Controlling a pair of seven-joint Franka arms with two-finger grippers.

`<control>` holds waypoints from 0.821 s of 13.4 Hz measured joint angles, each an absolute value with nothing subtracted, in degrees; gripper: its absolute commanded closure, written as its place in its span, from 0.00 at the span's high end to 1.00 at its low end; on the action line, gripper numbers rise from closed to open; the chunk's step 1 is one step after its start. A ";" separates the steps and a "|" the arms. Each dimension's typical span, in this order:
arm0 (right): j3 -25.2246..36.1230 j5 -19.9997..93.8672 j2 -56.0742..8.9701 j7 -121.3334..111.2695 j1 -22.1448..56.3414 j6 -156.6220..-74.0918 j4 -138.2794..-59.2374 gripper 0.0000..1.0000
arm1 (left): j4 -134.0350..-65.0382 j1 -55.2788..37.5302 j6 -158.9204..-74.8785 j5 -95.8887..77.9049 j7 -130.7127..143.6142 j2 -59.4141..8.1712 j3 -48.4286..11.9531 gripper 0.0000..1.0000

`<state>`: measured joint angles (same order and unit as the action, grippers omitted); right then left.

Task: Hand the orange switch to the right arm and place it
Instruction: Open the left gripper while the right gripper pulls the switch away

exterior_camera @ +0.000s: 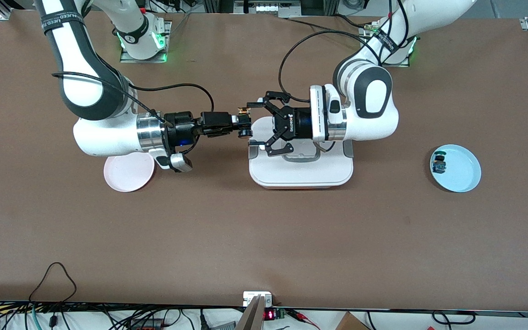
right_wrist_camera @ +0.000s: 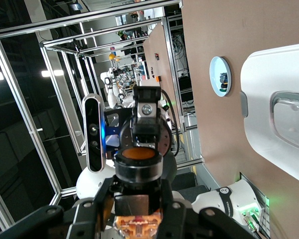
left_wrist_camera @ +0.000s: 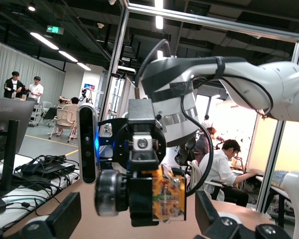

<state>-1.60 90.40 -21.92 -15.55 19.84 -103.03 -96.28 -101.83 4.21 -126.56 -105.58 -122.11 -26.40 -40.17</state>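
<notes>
Both arms are meeting in mid-air above the brown desk [exterior_camera: 264,238], over the edge of the white lidded box [exterior_camera: 300,172] lying mid-desk. The right arm [exterior_camera: 108,133] is reaching in from its end, and the right gripper [exterior_camera: 244,123] is clenching on the orange switch [exterior_camera: 244,123], holding it level with the tan-gold end [exterior_camera: 243,111] sticking out toward the robot bases. In the left wrist view the switch [left_wrist_camera: 152,196] is sitting pinched in the slim black gripper [left_wrist_camera: 139,199], gold contacts showing; in the right wrist view the round orange cap [right_wrist_camera: 138,154] is facing the camera, gripped between the right gripper's fingers [right_wrist_camera: 97,211]. The left gripper [exterior_camera: 257,123] is standing released, linkage fingers [exterior_camera: 255,103] spread wide on either side of the switch and not touching it. A pink plate [exterior_camera: 129,172] is lying on the desk under the right arm's wrist. A light blue plate [exterior_camera: 463,169] is sitting toward the left arm's end of the desk, well apart from the box, carrying another small switch with a blue body [exterior_camera: 439,163].
</notes>
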 measured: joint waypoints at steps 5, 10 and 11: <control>-1.06 90.49 -21.87 -15.62 19.41 -103.19 -96.28 0.00 | -101.63 9.01 -120.34 -95.32 -111.17 -25.48 -40.08 1.00; 2.41 80.90 -21.38 -19.08 17.01 -102.87 -96.21 0.00 | -101.23 15.14 -114.54 -71.36 -90.38 -22.00 -40.06 1.00; 2.96 75.99 -20.90 -19.43 16.47 -102.60 -96.16 0.00 | -101.23 15.59 -113.14 -66.72 -85.52 -21.28 -40.04 1.00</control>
<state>2.96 75.99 -20.90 -19.43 16.47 -102.60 -96.16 -101.23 15.59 -113.14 -66.72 -85.52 -21.28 -40.04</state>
